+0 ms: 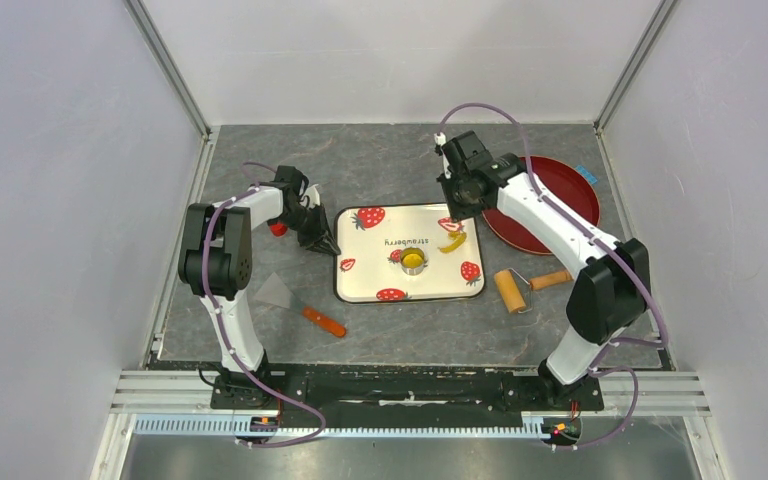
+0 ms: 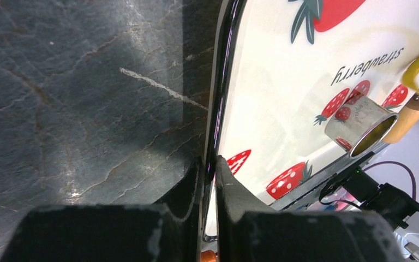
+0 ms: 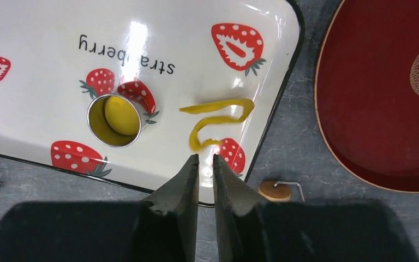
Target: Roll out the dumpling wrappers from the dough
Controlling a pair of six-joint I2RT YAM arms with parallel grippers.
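Note:
A round yellow dumpling wrapper (image 3: pixel 121 115) lies inside the small metal ring cutter (image 3: pixel 113 121) on the strawberry tray (image 1: pixel 365 285); the cutter also shows in the top view (image 1: pixel 412 261). A thin curled yellow dough scrap (image 3: pixel 218 117) lies to its right, also seen from above (image 1: pixel 452 242). My left gripper (image 2: pixel 210 161) is shut on the tray's black left rim (image 2: pixel 221 98). My right gripper (image 3: pixel 204 158) is shut and empty, held above the tray's right part near the scrap. It shows in the top view (image 1: pixel 457 205).
A red plate (image 1: pixel 550 205) lies right of the tray. A wooden roller (image 1: pixel 520 288) lies in front of the plate. A metal scraper with an orange handle (image 1: pixel 295 303) lies front left of the tray. Walls enclose the table on three sides.

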